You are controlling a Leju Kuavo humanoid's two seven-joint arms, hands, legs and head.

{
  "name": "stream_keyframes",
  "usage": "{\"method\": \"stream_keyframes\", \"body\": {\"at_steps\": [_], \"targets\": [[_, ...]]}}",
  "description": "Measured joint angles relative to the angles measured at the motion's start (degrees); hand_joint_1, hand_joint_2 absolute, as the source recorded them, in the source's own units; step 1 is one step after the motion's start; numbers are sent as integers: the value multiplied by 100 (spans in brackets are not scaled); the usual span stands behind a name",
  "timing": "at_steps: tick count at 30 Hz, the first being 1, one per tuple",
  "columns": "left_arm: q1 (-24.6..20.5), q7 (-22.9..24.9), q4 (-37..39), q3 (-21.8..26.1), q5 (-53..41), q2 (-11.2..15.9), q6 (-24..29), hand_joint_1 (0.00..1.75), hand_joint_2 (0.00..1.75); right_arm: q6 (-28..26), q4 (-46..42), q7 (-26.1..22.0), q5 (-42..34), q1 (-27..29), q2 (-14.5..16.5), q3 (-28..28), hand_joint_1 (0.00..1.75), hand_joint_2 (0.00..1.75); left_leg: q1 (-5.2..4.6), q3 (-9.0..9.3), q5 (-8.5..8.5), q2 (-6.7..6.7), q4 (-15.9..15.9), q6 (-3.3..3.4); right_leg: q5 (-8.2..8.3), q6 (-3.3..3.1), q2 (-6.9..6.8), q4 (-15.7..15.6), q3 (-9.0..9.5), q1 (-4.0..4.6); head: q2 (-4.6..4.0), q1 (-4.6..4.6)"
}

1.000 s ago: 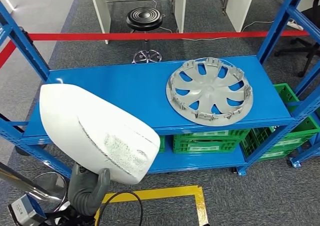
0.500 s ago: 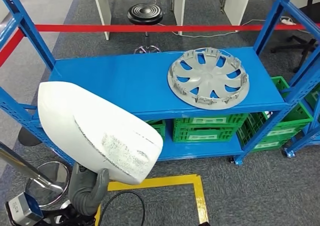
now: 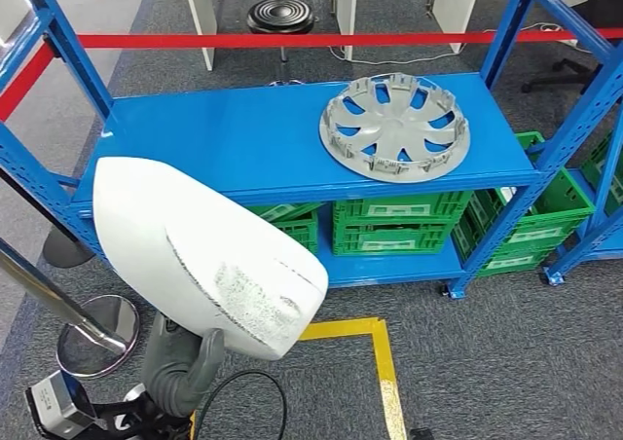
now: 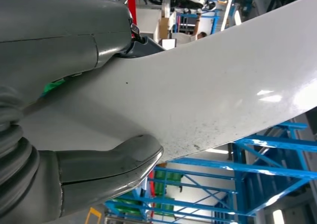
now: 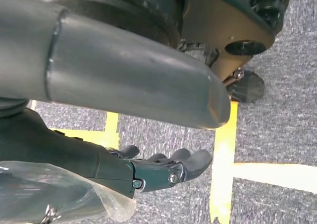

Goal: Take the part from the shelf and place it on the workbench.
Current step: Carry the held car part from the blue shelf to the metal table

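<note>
The white part (image 3: 205,260) is being grasped from beneath by the left hand (image 3: 180,367); the right hand (image 5: 123,130), fingers apart and holding nothing, is being shown over the grey floor (image 5: 284,130).

The right hand (image 5: 149,135) hangs over grey carpet (image 5: 284,120), its thick grey thumb (image 5: 131,73) apart from the darker fingers (image 5: 179,167), apparently holding nothing. Yellow floor tape (image 5: 222,174) crosses the carpet beneath it.

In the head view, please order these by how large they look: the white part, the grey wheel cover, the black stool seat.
1. white part, though nearest the camera
2. wheel cover
3. stool seat
</note>
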Motion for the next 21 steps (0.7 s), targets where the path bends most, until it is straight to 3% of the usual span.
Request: {"method": "stream_keyframes", "body": {"at_steps": [3, 4, 5, 7, 8, 9, 10, 11, 12, 14, 15, 16, 18, 19, 21], "targets": [[3, 0, -1, -6, -9, 14, 22, 175, 175, -30, 4, -2, 43, 6, 6, -48, 0, 0, -16, -70, 70, 12, -136, 65, 100, 114, -3, -9, -70, -16, 0, 1], [1, -1, -1, -13, -11, 16, 22, 175, 175, -40, 7, 3, 53, 8, 7, -65, 0, 0, -7, -135, 142, 22, -153, 106, -26, 140, 5, 75, -129, -18, 0, 10], [0, -1, -1, -24, -12, 16, 22, 175, 175, -46, 10, 7, 61, 9, 8, -79, 0, 0, 5, -217, 222, 33, -171, 141, -259, 160, 16, 268, -210, -20, 0, 22], [-1, -1, -1, -47, -15, 16, 27, 175, 175, -39, 11, 13, 82, 5, 8, -92, 0, 0, 1, -403, 368, 46, -162, 184, -876, 188, 27, 955, -402, -24, 0, 56], [1, 0, -1, -54, -15, 17, 33, 175, 175, -28, 11, 15, 101, 5, 8, -92, 0, 0, -8, -501, 442, 51, -149, 186, -1048, 201, 27, 1309, -450, -25, 0, 66], [1, 0, -1, -58, -14, 18, 41, 175, 175, -16, 11, 21, 124, 3, 8, -92, 0, 0, -15, -601, 513, 57, -134, 185, -1072, 211, 27, 1547, -440, -24, 0, 69], [2, 0, -1, -59, -12, 19, 50, 175, 175, -7, 11, 31, 150, 2, 8, -92, 0, 0, -19, -704, 579, 62, -112, 178, -967, 216, 27, 1609, -346, -24, 0, 73], [3, 0, -1, -59, -14, 19, 60, 175, 175, -1, 11, 47, 185, -1, 8, -92, 0, 0, -20, -808, 640, 63, -83, 167, -795, 215, 26, 1472, -152, -25, 0, 74], [6, 0, -9, -59, -26, 20, 84, 175, 175, 3, 10, 66, 233, -7, 8, -90, 0, 0, -19, -897, 694, 62, -44, 150, -656, 210, 26, 1146, 140, -27, 0, 75], [27, -1, -63, -57, -57, 28, 165, 175, 175, 11, 9, 101, 350, -36, 8, -78, 0, 0, -33, -1047, 787, 59, 50, 99, -675, 179, 33, 283, 775, -20, 0, 78], [48, -2, -110, -54, -68, 38, 214, 175, 175, 16, 9, 109, 408, -49, 9, -67, 0, 0, -39, -1089, 837, 61, 83, 72, -757, 149, 39, -20, 948, -10, 0, 77], [79, -3, -163, -50, -66, 50, 252, 175, 175, 23, 9, 113, 454, -56, 9, -54, 0, 0, -42, -1119, 891, 64, 95, 44, -821, 112, 44, -175, 1011, 6, 0, 77], [162, -5, -260, -41, -51, 78, 304, 175, 175, 50, 11, 113, 515, -45, 8, -34, 0, 0, -26, -1151, 965, 60, 96, -13, -775, 13, 31, -200, 916, 12, 0, 77], [204, -5, -294, -38, -43, 91, 319, 175, 175, 68, 12, 116, 535, -40, 5, -30, 0, 0, -16, -1187, 882, 50, 156, -49, -732, -38, 20, -198, 867, 7, 0, 71], [256, -5, -326, -34, -42, 116, 337, 175, 175, 128, 14, 129, 574, -36, 0, -28, 0, 0, 7, -1332, 404, 30, 614, -125, -630, -113, -7, -204, 741, -5, 0, 53]]}}
